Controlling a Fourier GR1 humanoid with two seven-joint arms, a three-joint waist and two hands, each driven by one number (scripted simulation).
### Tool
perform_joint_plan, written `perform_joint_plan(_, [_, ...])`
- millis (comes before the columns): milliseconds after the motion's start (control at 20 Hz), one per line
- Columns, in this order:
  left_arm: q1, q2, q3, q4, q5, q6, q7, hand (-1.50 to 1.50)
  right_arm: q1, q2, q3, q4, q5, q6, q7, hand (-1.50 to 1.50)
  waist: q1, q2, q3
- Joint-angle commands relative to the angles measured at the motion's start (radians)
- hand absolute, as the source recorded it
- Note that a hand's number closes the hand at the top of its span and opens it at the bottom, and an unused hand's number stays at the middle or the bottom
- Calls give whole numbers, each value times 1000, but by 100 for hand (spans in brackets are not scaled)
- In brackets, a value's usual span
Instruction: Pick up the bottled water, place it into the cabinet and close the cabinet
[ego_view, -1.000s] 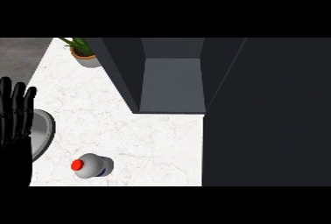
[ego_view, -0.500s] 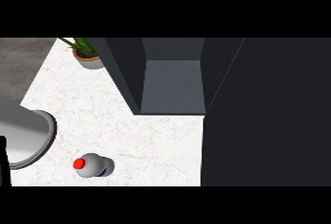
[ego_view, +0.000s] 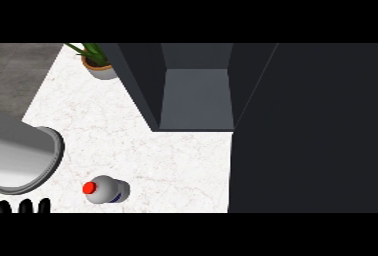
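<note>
Only black, slim, round-tipped fingers of the left hand (ego_view: 24, 206) show.

**Counter top and the things resting on it**

White marbled counter (ego_view: 148, 150). Bottled water (ego_view: 105, 190), red cap up, stands just right of and slightly above the black fingers (ego_view: 26, 205) at the lower left edge. A grey round rim, possibly a sink (ego_view: 44, 165), lies directly above the fingers. Potted plant (ego_view: 98, 64) far above; open cabinet (ego_view: 196, 100) up and right.
</note>
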Motion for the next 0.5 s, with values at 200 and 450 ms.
perform_joint_plan(200, [150, 80, -217, -71, -126, 141, -121, -150, 160, -9, -14, -180, -86, 41, 25, -150, -5, 2, -1])
perform_joint_plan(450, [114, 51, -230, -4, -149, 187, -124, -150, 196, -9, -29, -191, -100, 69, -24, -150, -14, 8, -1])
